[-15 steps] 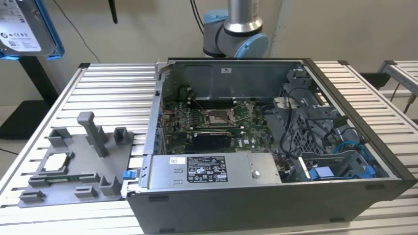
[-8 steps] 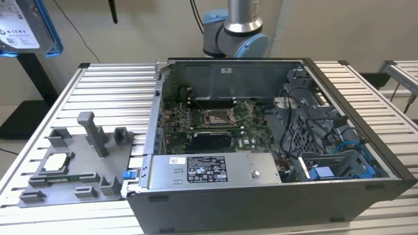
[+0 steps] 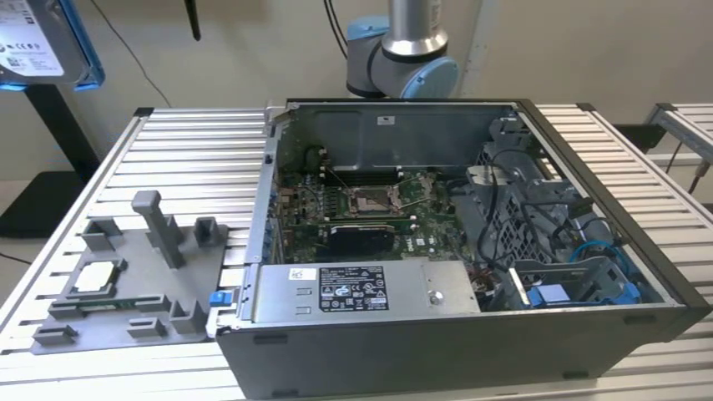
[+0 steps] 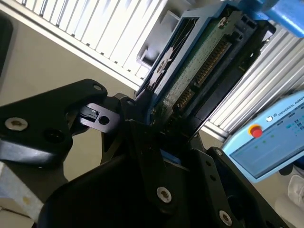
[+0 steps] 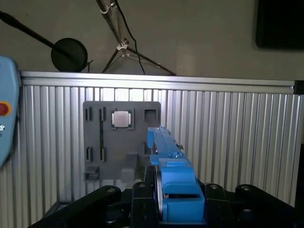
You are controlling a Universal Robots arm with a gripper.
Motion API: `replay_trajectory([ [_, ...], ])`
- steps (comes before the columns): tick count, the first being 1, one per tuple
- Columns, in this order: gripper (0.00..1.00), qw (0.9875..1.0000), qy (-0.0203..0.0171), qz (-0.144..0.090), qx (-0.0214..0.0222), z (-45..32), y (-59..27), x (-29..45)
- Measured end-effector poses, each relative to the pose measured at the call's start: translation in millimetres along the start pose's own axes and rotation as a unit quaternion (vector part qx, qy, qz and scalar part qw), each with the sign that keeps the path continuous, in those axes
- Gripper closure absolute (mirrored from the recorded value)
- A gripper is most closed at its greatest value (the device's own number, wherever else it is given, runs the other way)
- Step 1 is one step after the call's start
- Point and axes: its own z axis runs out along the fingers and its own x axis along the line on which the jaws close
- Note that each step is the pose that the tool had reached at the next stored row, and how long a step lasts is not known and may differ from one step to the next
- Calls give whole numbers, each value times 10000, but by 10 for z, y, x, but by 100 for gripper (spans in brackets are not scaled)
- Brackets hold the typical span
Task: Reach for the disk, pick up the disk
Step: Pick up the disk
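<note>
Your pincer is clamped on the disk, gripping it at its blue bracket. You have the disk lifted clear of the counter, with the grey fixture tray lying beneath it.

blue-framed silver disk, grey tray, ribbed silver table

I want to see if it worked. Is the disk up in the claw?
Yes, up: the claw grips the disk, raised above the grey tray.
</note>
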Motion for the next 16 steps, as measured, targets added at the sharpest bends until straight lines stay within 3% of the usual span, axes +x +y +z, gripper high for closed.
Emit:
replay_trajectory([
  [6, 100, 10000, 0, 0, 0, 0, -59, 1],
  [16, 100, 10000, 0, 0, -1, 3, -261, 4],
])
